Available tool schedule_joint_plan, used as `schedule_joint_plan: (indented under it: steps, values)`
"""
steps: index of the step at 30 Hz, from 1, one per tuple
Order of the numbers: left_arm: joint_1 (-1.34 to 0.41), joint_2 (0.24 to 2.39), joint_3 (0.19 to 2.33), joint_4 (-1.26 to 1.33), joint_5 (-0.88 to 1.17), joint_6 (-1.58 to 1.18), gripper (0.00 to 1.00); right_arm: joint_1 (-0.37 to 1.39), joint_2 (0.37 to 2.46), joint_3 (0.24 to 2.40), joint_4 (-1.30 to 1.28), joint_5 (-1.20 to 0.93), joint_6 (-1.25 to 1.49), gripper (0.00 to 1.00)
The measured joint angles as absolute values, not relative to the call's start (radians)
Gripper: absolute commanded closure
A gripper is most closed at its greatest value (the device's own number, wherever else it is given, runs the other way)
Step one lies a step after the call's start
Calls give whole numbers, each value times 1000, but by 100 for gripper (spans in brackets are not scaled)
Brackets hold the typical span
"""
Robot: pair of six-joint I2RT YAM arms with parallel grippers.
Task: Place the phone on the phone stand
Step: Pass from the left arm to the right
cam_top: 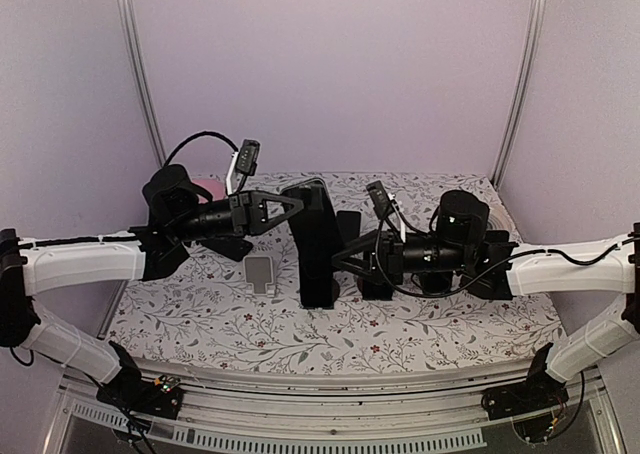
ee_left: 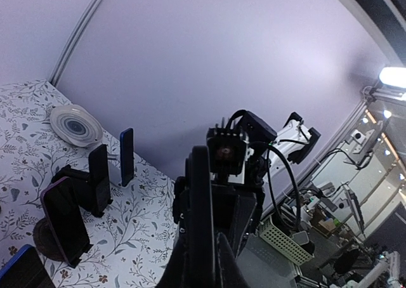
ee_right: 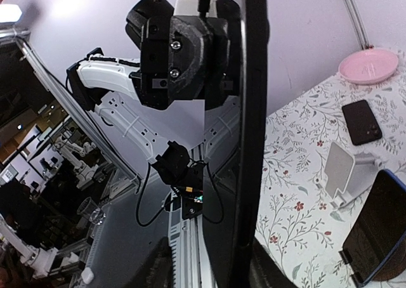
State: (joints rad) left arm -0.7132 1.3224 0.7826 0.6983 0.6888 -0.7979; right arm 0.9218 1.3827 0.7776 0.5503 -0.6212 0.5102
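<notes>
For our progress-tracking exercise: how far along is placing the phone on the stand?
Done: phone upright, clamped in the left gripper. In hand: right gripper brackets it, grip unclear. Remaining: setting it on the empty white stand.

The top camera sits above and behind the two arm bases. It looks down and forward over the desk [cam_top: 200, 324] to the lilac back wall [cam_top: 330, 64] at 12 o'clock, with the bases at 6 o'clock. It stands far enough off to take in both arms.

The left wrist camera rides hard up against the phone [cam_top: 318, 239], seen edge-on at 6 o'clock. It faces the right arm [ee_left: 297, 137], and the desk tilts away at 8 o'clock.

The right wrist camera is just as close, with the phone's edge running from 12 to 6. It faces the left arm [ee_right: 104, 72], and the desk lies at 4 o'clock.

The two wrist views look at each other across the phone. The white phone stand [cam_top: 260, 272] shows in both the top and right wrist views.
</notes>
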Motion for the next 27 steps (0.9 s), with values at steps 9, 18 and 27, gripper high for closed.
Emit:
schedule_joint_plan:
  steps: [9,18,27]
  values:
    - [-730,1322,793,714,724,-780,61,939,1389,781,552,-595,516,97]
    - [-770,1318,800,636,553,-734,7,983,1389,792,471,-437,476,97]
    - [-907,1271,850,395,156,-620,6,1073,1384,835,400,-191,419,98]
